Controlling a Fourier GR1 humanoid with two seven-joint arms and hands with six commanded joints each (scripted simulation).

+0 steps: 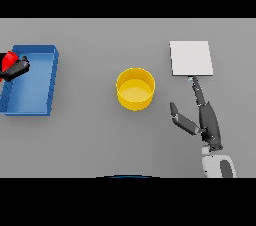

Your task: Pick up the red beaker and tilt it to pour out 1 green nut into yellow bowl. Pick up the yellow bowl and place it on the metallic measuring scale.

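Leftmost, at nine o'clock on the grey worktop, the left robot hand sits over the far-left part of a blue tray. Its dark fingers appear wrapped round the red beaker, which shows only partly at the frame edge. Beaker is up by the tray's ten o'clock corner, seemingly off the surface; tilt hard to judge. Green nut not visible anywhere.

Centre: yellow bowl stands upright on the worktop, well apart from the tray. Interior looks plain yellow; no nut seen inside.

Toward two o'clock from the bowl: metallic measuring scale, a pale square plate, nothing on it.

Right robot hand lies at the scale's six o'clock edge, fingers straight and spread apart, thumb out toward the bowl, one fingertip just reaching the plate's rim. Holds nothing.

Progress, as judged: beaker grasp looks done. Still to come are carrying it over the bowl, the pour of one nut, then lifting the bowl onto the scale. Early stage.
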